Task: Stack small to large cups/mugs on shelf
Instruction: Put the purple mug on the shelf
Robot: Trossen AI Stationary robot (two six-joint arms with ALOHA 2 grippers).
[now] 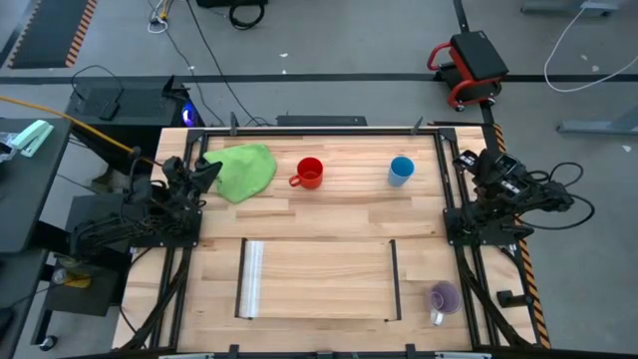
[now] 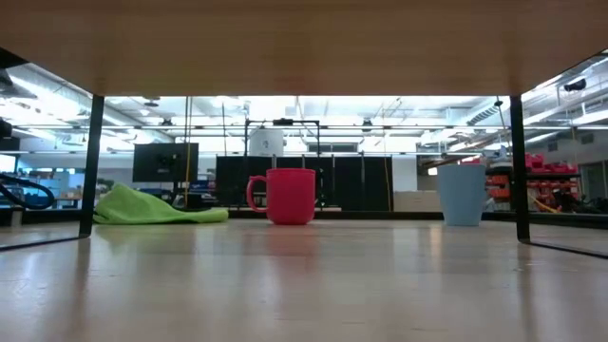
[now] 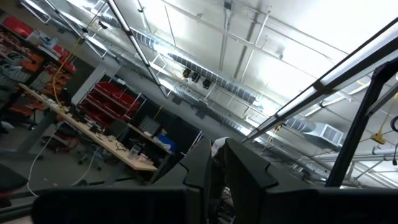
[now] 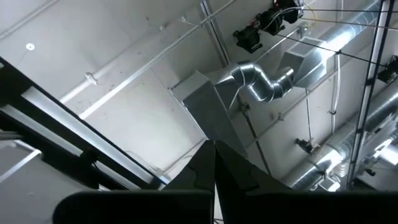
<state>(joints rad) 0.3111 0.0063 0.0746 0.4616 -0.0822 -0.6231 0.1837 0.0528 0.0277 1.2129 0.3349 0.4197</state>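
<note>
The red mug (image 1: 310, 173) stands upright at the table's far middle, handle toward the left; it also shows in the low view (image 2: 288, 196). The light-blue cup (image 1: 401, 170) stands to its right and shows in the low view (image 2: 463, 195). The purple mug (image 1: 443, 297) stands near the right front corner. The shelf (image 1: 319, 279) stands at the near middle; its underside (image 2: 304, 38) fills the low view's top. My left gripper (image 1: 204, 172) rests slightly open at the left edge, pointing up (image 3: 214, 165). My right gripper (image 1: 469, 163) rests shut at the right edge (image 4: 214, 158).
A green cloth (image 1: 242, 170) lies crumpled at the far left, next to my left gripper and left of the red mug. The shelf's dark legs (image 2: 92, 161) stand on the tabletop. Bare wood lies between the shelf and the row of cups.
</note>
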